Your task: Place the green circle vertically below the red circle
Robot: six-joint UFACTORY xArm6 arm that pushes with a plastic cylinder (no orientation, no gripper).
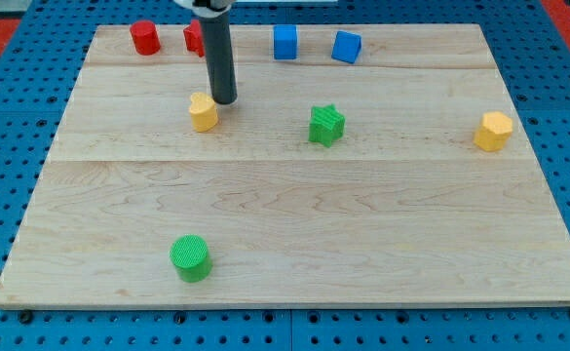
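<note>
One rod, no pincer present, so no jaw state to tell. My tip [225, 100] far left, just beside yellow block [204, 112]. Green circle [190, 258] near left; red circle [145, 38] far left. Advise: circle round, nudge green circle leftward gently under red circle.

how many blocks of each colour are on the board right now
red: 2, the red circle and a red block partly hidden behind the rod
blue: 2, blue cube and blue block
yellow: 2, yellow block beside my tip, and yellow hexagon
green: 2, green star and green circle
total: 8
</note>
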